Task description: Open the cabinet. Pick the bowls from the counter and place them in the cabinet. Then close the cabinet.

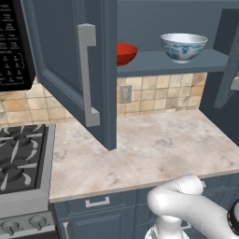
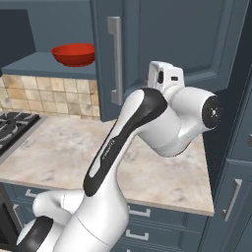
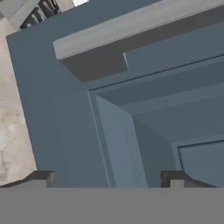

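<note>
The cabinet stands with its left door swung wide out over the counter. On its inner shelf sit both bowls, the red bowl at the left and the white and blue bowl at the right. The red bowl also appears in the right base view. My gripper is open, its tips far apart. It faces the panelled front of the right door from close up, with that door's silver handle ahead. My wrist is raised beside this door.
A black gas stove borders the counter on the left, with a black microwave above it. The left door's long handle juts toward the base. Blue base cabinets run under the counter. A tall blue unit stands at the right.
</note>
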Tool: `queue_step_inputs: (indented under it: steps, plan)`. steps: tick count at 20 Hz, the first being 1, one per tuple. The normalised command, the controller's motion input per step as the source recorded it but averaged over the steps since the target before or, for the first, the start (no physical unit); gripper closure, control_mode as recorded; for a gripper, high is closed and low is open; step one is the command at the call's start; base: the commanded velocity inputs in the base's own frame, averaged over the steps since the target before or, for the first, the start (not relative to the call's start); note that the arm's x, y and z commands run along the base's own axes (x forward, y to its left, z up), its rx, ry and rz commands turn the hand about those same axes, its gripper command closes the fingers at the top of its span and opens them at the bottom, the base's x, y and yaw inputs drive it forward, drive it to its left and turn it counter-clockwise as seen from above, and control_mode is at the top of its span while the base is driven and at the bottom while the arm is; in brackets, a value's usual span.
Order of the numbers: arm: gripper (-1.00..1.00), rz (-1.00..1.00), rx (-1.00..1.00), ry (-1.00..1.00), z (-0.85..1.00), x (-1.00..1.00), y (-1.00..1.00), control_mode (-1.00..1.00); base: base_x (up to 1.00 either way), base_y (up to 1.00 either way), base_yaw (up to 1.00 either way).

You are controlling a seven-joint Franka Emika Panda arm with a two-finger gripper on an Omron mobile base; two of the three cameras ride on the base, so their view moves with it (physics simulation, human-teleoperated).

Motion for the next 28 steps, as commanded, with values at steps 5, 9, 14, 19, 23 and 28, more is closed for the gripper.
queue_step_inputs:
  steps: [5, 9, 14, 19, 23, 28]
  plan:
    - [-1.0, -0.2, -0.09, -0.02, -0.15, 0.26, 0.43, -1.0, 0.0, 0.0, 0.0]
    - [-1.0, -0.2, -0.05, -0.01, -0.11, 0.39, 0.44, -1.0, 0.0, 0.0, 0.0]
    - [-1.0, -0.17, -0.03, 0.0, 0.0, 0.57, 0.36, -1.0, 0.0, 0.0, 0.0]
    - [-1.0, -0.14, -0.02, 0.0, -0.04, 0.6, 0.34, -1.0, 0.0, 0.0, 0.0]
    - [-1.0, -0.14, -0.01, 0.0, -0.06, 0.6, 0.27, -1.0, 0.0, 0.0, 0.0]
    - [-1.0, -0.13, 0.0, 0.0, -0.12, 0.59, 0.18, -1.0, 0.0, 0.0, 0.0]
